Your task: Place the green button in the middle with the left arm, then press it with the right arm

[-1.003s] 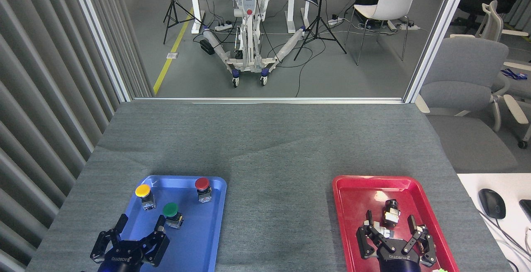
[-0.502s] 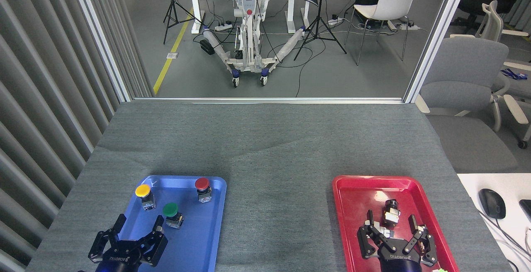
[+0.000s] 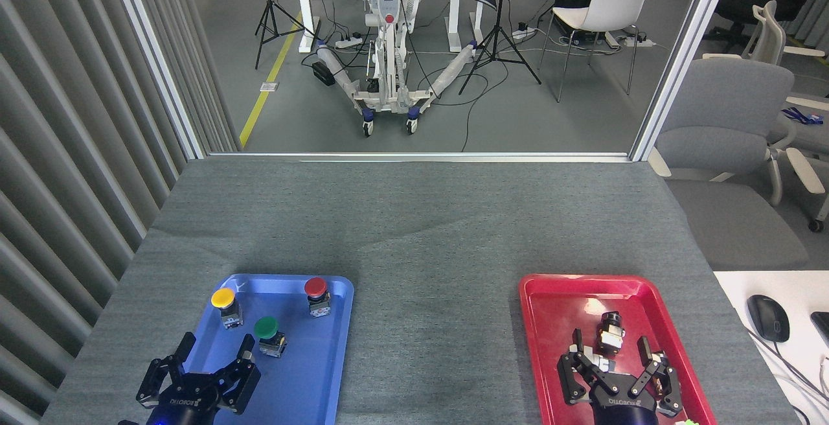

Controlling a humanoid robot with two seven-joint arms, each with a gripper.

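From my remote seat I look down on a plain grey felt-covered table (image 3: 414, 218) that fills the lower half of the view, its bare middle (image 3: 434, 341) waiting between two trays: one blue plastic tray (image 3: 324, 379) on the left, one red plastic tray (image 3: 557, 308) on the right. My two arms enter at the bottom edge. The black left gripper (image 3: 214, 350) hangs over the near end of the blue tray with its jaws spread wide and nothing between them; the black right gripper (image 3: 609, 355) hangs over the red tray, likewise spread and empty.

I count three push-buttons in the blue tray. The green button (image 3: 267, 328), a domed green cap on a squat silver-black block, stands upright just beyond the left gripper's right finger, apart from it. A yellow-capped button (image 3: 223, 298) stands near the tray's far left corner and a red-capped button (image 3: 316, 287) near its far right. In the red tray lies one small black-and-silver part (image 3: 609, 333) between the right fingertips; beside it is something pale that I cannot make out.

I judge the first step barely begun: the reach for the green button. The next move calls for bringing the open left jaws forward and right until they straddle the block body, then closing without nudging the neighbours.
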